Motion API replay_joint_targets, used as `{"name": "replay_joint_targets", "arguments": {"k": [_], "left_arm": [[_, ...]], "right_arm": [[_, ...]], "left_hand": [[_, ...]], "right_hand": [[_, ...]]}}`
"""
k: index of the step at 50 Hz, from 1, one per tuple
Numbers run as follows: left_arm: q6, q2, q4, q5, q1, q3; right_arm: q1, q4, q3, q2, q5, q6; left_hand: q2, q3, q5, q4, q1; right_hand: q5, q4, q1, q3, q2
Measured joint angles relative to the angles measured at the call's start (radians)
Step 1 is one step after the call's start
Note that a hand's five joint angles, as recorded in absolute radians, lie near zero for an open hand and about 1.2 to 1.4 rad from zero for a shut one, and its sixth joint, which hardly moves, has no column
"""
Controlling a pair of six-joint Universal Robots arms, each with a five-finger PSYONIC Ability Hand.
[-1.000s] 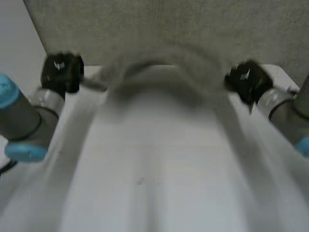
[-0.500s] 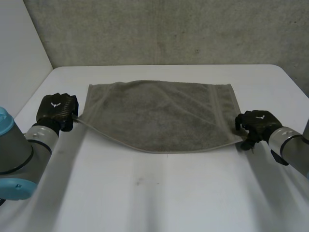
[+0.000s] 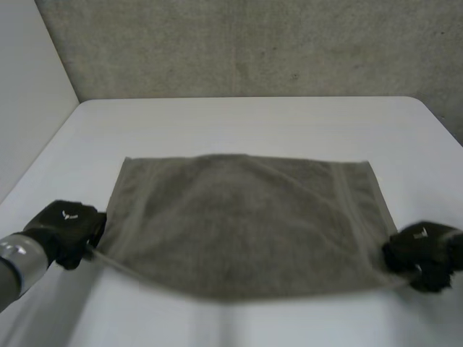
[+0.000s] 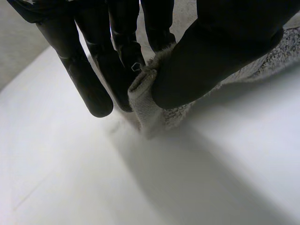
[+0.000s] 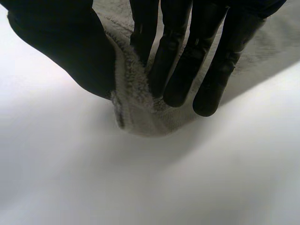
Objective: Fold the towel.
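Note:
A grey-brown towel (image 3: 246,220) lies spread on the white table (image 3: 253,119), its near edge lifted a little between my hands. My left hand (image 3: 65,230) pinches the towel's near left corner (image 4: 145,96) between thumb and fingers. At the near right corner (image 5: 133,101) my right hand (image 3: 423,249) pinches the cloth the same way. Both hands sit low, close to the table's front.
A grey wall (image 3: 239,43) runs behind the table's far edge. The table's left edge (image 3: 43,152) slants past my left arm, and bare tabletop lies beyond the towel.
Both hands have drawn the towel toward me and down: one second ago it was held up high, half a second ago it lay farther back.

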Motion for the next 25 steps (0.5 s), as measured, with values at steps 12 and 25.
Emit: {"name": "replay_joint_targets", "arguments": {"k": [12,25], "left_arm": [[0.009,0.028,0.017,0.163,0.032,0.071],[-0.118,-0.491,0.276,0.019,-0.102,0.523]], "right_arm": [[-0.021,-0.024,-0.147,-0.003,-0.005,0.008],[0.301,-0.4,-0.525,0.32,0.257,0.286]], "left_hand": [[0.0,0.0,0.0,0.0,0.0],[0.0,0.0,0.0,0.0,0.0]], "right_hand": [[0.0,0.0,0.0,0.0,0.0],[0.0,0.0,0.0,0.0,0.0]]}}
